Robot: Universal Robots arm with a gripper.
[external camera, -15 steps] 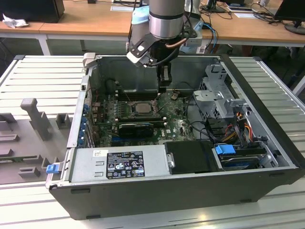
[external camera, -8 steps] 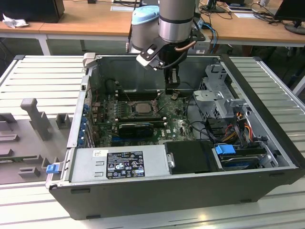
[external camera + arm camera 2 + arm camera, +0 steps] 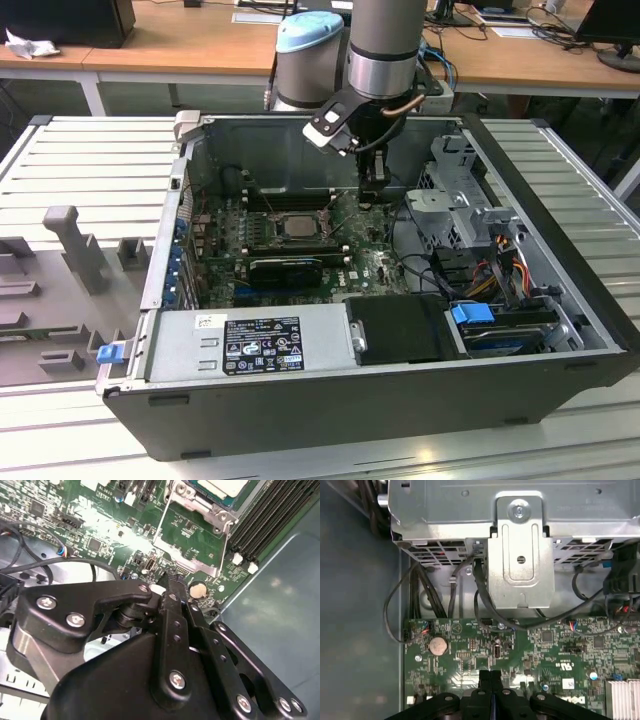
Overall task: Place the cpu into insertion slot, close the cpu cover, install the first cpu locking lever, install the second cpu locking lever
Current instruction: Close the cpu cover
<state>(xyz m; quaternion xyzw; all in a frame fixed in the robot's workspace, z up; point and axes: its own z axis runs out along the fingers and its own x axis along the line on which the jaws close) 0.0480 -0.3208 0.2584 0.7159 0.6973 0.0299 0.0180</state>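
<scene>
Exterior view first: the open computer case point(image 3: 330, 395) lies on its side on the bench, and the arm point(image 3: 385, 45) reaches down into it over the green motherboard point(image 3: 375, 265). The gripper point(image 3: 374, 200) hangs low above the board's edge on the exterior view's right, next to the metal drive cage point(image 3: 521, 565). In both wrist views its fingers point(image 3: 484, 679) are pressed flat together with nothing between them, the tips close to the coin battery point(image 3: 198, 588). In the second wrist view the cpu cover point(image 3: 192, 564) is swung open, bare board showing through its window, between the gripper and the socket. The insertion slot point(image 3: 281, 222) sits near the middle of the board, and the cpu point(image 3: 299, 226) already lies in it, silver face up. Seating looks done, so closing the cover is the step in hand. That calls for pushing the cover's free edge over the chip without disturbing it.
</scene>
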